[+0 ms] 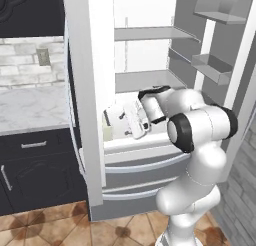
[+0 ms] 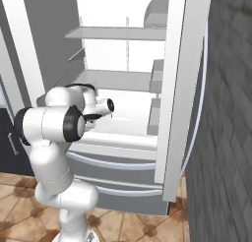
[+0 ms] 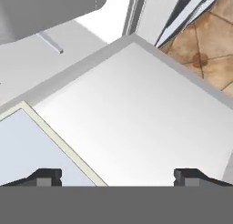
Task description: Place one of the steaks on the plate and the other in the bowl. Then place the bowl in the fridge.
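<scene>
The fridge (image 1: 145,81) stands open, with white shelves and two grey drawers below. My arm reaches into it at the lower shelf (image 2: 129,114). In the hand view the gripper (image 3: 117,175) is open over the bare white shelf (image 3: 136,109); its fingertips (image 3: 45,175) stand wide apart with nothing between them. In the left base view the gripper (image 1: 131,125) points down and left, with a pale whitish shape (image 1: 114,115) beside it; I cannot tell whether that is the bowl. The steaks and the plate are out of view.
The pale blue bowl with a cream edge (image 3: 32,150) lies on the shelf beside the left fingertip. The open fridge doors (image 1: 85,100) (image 2: 179,88) flank the arm. A marble counter (image 1: 30,107) lies left, a brick wall (image 2: 226,113) right, tiled floor (image 1: 60,225) below.
</scene>
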Tool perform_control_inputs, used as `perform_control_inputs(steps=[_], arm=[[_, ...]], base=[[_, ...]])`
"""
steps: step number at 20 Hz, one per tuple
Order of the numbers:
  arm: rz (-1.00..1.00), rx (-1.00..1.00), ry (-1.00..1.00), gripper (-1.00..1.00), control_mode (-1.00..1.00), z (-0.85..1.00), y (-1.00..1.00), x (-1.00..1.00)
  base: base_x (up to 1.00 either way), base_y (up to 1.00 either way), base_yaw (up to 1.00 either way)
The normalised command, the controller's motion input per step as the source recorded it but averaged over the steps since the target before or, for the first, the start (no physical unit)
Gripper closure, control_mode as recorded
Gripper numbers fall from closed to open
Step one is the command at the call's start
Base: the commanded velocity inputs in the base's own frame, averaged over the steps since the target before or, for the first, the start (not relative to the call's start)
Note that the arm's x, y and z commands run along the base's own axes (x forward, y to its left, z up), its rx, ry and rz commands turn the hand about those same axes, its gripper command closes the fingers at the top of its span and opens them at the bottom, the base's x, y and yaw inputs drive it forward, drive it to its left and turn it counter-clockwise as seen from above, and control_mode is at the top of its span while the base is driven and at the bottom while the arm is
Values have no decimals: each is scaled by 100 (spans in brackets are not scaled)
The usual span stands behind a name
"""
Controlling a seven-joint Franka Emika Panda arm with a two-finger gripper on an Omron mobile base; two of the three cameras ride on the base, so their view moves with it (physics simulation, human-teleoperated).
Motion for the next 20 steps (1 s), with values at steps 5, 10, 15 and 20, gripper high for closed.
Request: perform_control_inputs(steps=[5, 10, 15, 20], arm=[[9, -40, -36, -100, -100, 4, -50, -40], [17, -51, -25, -100, -100, 31, -23, -92], [21, -54, -16, -100, -100, 42, -7, -92], [23, -45, 4, -100, -100, 52, -24, -42]], base=[[0, 0, 0], [0, 0, 0], [0, 0, 0], [0, 0, 0]])
